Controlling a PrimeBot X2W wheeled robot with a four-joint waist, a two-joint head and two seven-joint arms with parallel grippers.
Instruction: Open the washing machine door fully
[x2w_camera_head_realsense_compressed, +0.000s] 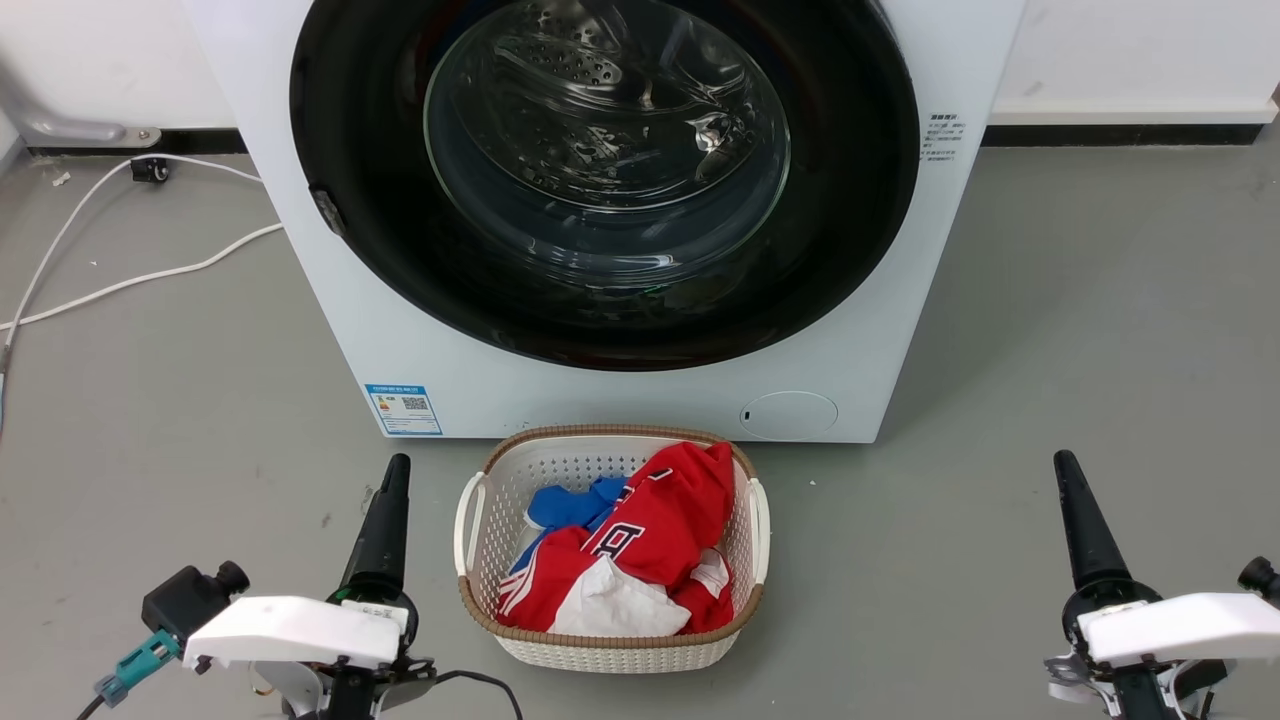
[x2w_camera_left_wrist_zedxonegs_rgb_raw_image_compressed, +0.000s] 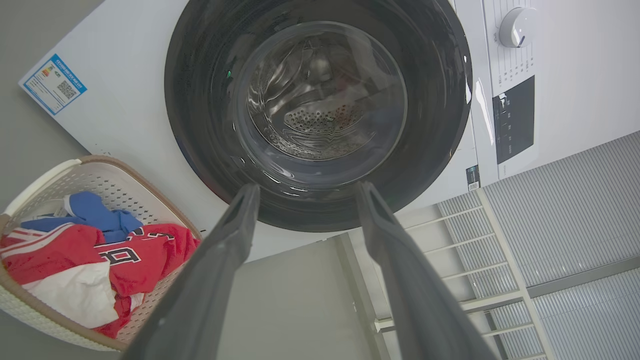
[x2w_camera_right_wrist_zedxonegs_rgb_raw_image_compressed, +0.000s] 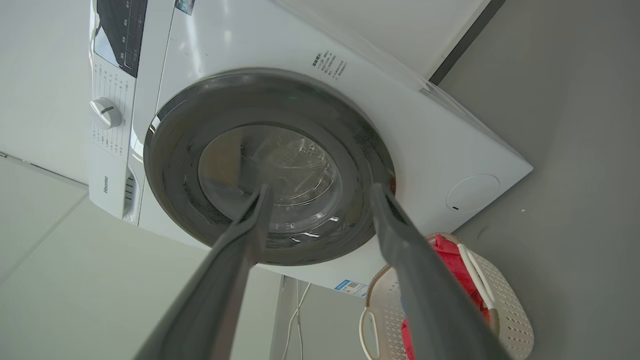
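Left tool and right tool are hanging released; guessing they'll be slipping off that glossy washing machine door.

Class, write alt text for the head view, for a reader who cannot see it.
A white washer with its round black door shut stands on a grey floor, a basket of red, blue and white clothes just before it. The left claw and right claw show at the lower corners, clear of the door.
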